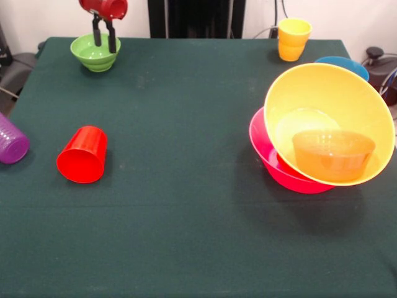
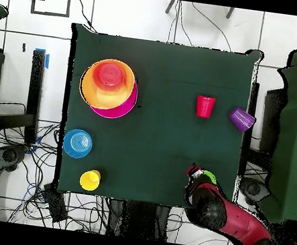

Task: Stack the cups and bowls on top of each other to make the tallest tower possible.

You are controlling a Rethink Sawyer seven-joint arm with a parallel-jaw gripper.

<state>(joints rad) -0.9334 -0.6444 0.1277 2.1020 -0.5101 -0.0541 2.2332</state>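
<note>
Tower point(image 1: 322, 139) holds pink, yellow-orange and small orange bowls; fingers point(image 1: 104, 37), wide apart and holding nothing, hang over the green bowl point(image 1: 95, 53), apparently the next pickup.

The purple cup point(image 1: 11, 139) is cut by the frame edge; the arm point(image 2: 223, 215) hides most of the green bowl point(image 2: 209, 177).

Below the black-fingered gripper point(image 1: 104, 45) sits a light green bowl point(image 1: 95, 53); well away lie a red cup point(image 1: 82, 155), purple cup point(image 1: 11, 140), and a yellow-orange bowl point(image 1: 329, 118) in a pink bowl point(image 1: 279, 164).
</note>
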